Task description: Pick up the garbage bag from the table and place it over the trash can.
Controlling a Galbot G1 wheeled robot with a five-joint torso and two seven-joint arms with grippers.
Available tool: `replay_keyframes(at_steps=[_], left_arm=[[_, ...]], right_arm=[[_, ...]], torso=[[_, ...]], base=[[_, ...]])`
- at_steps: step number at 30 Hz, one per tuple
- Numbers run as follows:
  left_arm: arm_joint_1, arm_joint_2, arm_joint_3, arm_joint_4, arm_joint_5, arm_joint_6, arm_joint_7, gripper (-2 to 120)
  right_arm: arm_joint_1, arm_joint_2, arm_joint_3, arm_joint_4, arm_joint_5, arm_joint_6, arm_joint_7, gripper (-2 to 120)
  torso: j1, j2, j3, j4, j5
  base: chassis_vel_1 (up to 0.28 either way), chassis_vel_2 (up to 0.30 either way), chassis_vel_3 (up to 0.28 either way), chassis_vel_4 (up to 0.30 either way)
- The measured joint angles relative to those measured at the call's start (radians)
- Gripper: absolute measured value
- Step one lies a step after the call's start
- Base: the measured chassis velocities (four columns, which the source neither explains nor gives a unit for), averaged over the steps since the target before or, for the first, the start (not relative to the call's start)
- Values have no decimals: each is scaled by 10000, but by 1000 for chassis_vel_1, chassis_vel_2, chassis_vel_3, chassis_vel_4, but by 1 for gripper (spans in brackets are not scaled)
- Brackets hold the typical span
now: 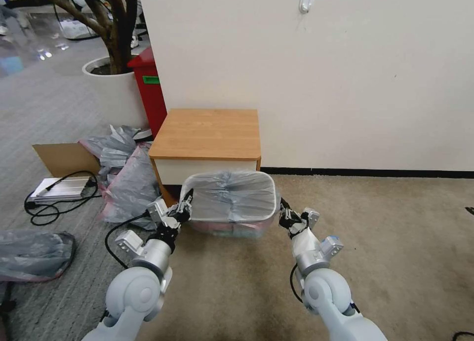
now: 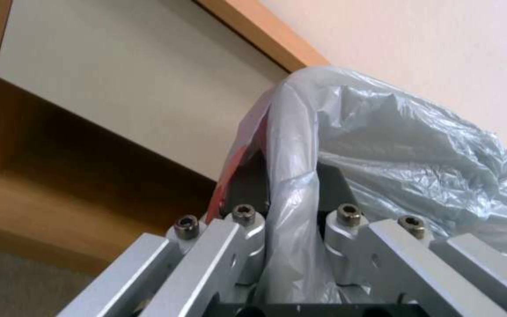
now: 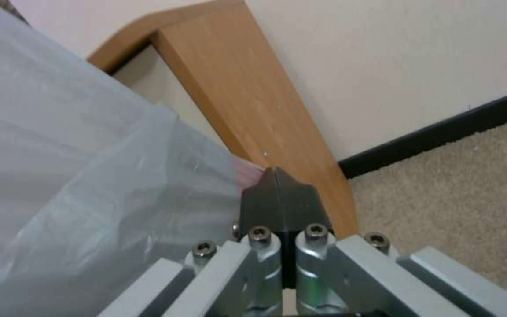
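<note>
While I watch, the garbage bag (image 1: pixel 232 195) sits stretched over the trash can (image 1: pixel 229 227), right in front of the worktop (image 1: pixel 207 133). Left claw (image 1: pixel 185 204) pinches the bag's edge at the can's left side. Right claw (image 1: pixel 285 213) is clamped on it at the can's right side.

Both arms are built of smooth, rounded pale grey-white shells, with large ball-like joint housings low in the head view and short silver metal cylinders above them. Small boxy silver modules stick out from the sides of the wrists. A thin black cable loops beside each forearm. The left tool (image 1: pixel 183 206) and the right tool (image 1: pixel 285 213) are dark at the tips. In the wrist views, their flat brushed-aluminium linkage bars are pinned with dark hex-socket screws in round silver bosses, and the black fingertips (image 3: pixel 280 200) narrow to a blunt wedge.
</note>
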Motion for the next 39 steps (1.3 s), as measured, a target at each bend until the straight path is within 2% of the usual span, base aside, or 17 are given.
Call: replay_keyframes(at_steps=[6,12,15,16,18,20,21,26,28,29,31,32,33,34,36,37,39], left_arm=[[99,-21,-10,-99,-86,75,47,8],[113,-10,-23,-82,-79,116,105,8],[50,94,-91,28,-29,143,72,8],[50,94,-91,28,-29,143,72,8],[-76,256,-137,145,120,154,-64,8],[-206,445,-183,319,473,152,-121,8],[-206,445,-183,319,473,152,-121,8],[-302,786,-150,428,855,210,-221,8],[-282,1009,21,421,1182,260,-241,8],[-282,1009,21,421,1182,260,-241,8],[-265,1191,219,388,1651,265,-242,8],[-264,1238,285,367,1808,265,-242,8],[-267,1291,371,341,1986,265,-241,8],[-267,1291,371,341,1986,265,-241,8],[-294,1387,583,217,2541,264,-235,8],[-294,1387,583,217,2541,264,-235,8],[-284,1409,674,117,2910,256,-212,8]], right_arm=[[347,186,31,-781,-877,310,-120,0],[193,118,111,-422,-900,267,-117,0],[-256,-188,187,192,-656,193,-113,11],[-256,-188,187,192,-656,193,-113,11],[-706,-480,290,743,-289,170,-120,22],[-1166,-683,575,1337,19,96,-121,31],[-1166,-683,575,1337,19,96,-121,31],[-1613,-892,1345,2841,499,-209,122,50],[-1486,-1507,1625,4120,730,-872,258,60],[-1486,-1507,1625,4120,730,-872,258,60],[-1064,-2373,1562,5083,942,-1736,261,69],[-853,-2713,1440,5329,981,-2086,220,69],[-483,-3162,1245,5583,1013,-2619,77,65],[-483,-3162,1245,5583,1013,-2619,77,65],[918,-4384,293,5957,1003,-4516,-531,53],[918,-4384,293,5957,1003,-4516,-531,53],[1948,-4999,-641,5981,908,-5506,-833,44]], torso=[[0,0,0,0,0],[0,0,0,0,0],[0,0,0,1,0],[0,0,0,1,0],[0,0,-1,0,0],[0,0,0,-1,-1],[0,0,0,-1,-1],[0,0,-1,-1,2],[0,0,-1,-2,0],[0,0,-1,-2,0],[0,0,-1,-1,-2],[0,0,0,-2,-2],[0,0,-1,0,0],[0,0,-1,0,0],[0,0,0,1,2],[0,0,0,1,2],[0,0,-1,1,0]], base=[[0,0,0,0],[0,0,0,0],[0,0,0,0],[0,0,0,0],[0,0,0,0],[0,0,0,0],[0,0,0,0],[0,0,0,0],[0,0,0,0],[0,0,0,0],[0,0,0,0],[0,0,0,0],[0,0,0,0],[0,0,0,0],[0,0,0,0],[0,0,0,0],[0,0,0,0]])
